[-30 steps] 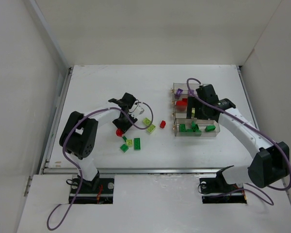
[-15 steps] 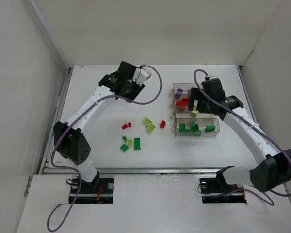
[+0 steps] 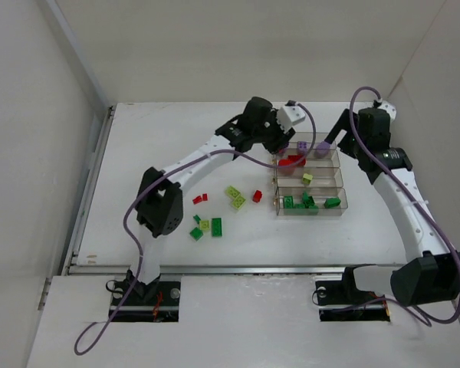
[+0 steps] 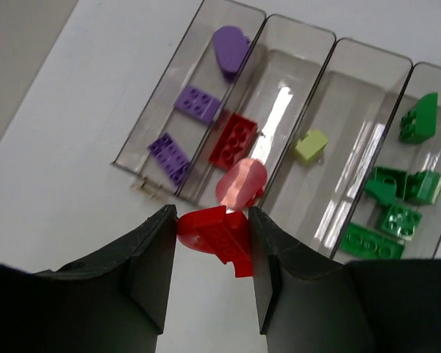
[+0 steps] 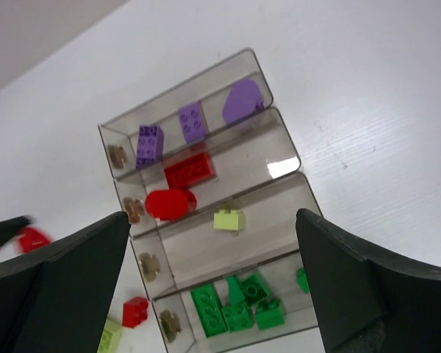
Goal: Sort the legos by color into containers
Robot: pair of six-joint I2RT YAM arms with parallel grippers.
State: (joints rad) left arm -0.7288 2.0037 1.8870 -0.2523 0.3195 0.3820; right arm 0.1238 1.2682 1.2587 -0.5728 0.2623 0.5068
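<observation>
At containers' (image 4: 315, 95) end edge | L fingers (image 4: 154, 257) clamped on red lego (image 4: 217, 237) | R fingers (image 5: 66, 257) wide apart, well abv

The left gripper (image 4: 212, 234) is clamped on a red lego (image 4: 219, 237), its two dark fingers (image 4: 156, 254) pressed against either side of the piece. Beyond it, on the white bench (image 4: 66, 154), lie the containers (image 4: 325, 103), four clear bins joined side by side. The leftmost bin holds three purple legos (image 4: 197, 103): two flat bricks and a rounded piece at the far end. The next bin has a red brick (image 4: 233, 140) and a rounded red piece (image 4: 241, 184) that looks pale through the plastic. The third holds a single yellow-green brick (image 4: 311, 145). The rightmost holds several dark green legos (image 4: 400, 219) bunched together.
</observation>
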